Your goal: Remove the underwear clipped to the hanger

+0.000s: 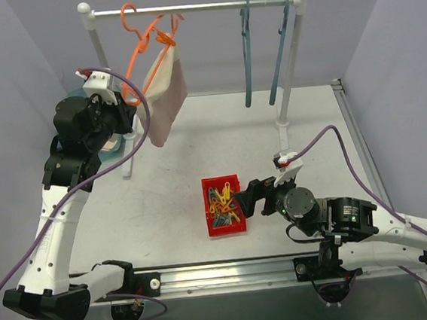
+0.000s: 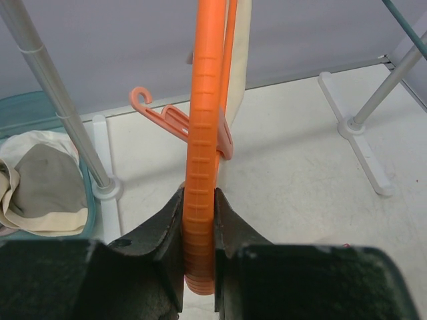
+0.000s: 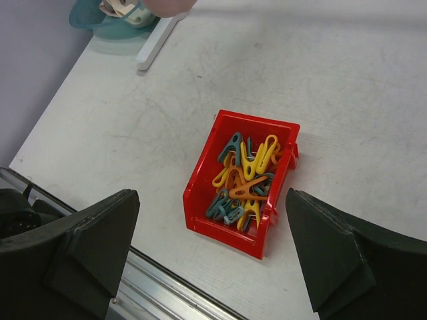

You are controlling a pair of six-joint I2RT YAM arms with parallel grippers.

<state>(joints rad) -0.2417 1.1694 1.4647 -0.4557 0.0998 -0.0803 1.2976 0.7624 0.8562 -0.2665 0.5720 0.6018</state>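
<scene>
One clothes rack (image 1: 206,7) carries three hangers: one orange hanger (image 1: 139,50) and two teal hangers (image 1: 247,51). There is one pinkish-tan underwear (image 1: 166,96). One red bin (image 1: 207,206), near centre, holds a heap of clips (image 1: 223,203) in yellow, orange and teal, too tangled to count. One teal basket (image 2: 20,110) sits far left, and its cloths (image 2: 40,180) cannot be told apart. Two robot arms (image 1: 60,212).

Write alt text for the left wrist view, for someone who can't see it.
The left gripper has its two black fingers shut on the hanger, a ribbed orange bar running up the frame, with an orange clip beside it and the pale underwear behind. To the left, a teal basket holds cream and grey cloths beside a metal rack pole.
</scene>
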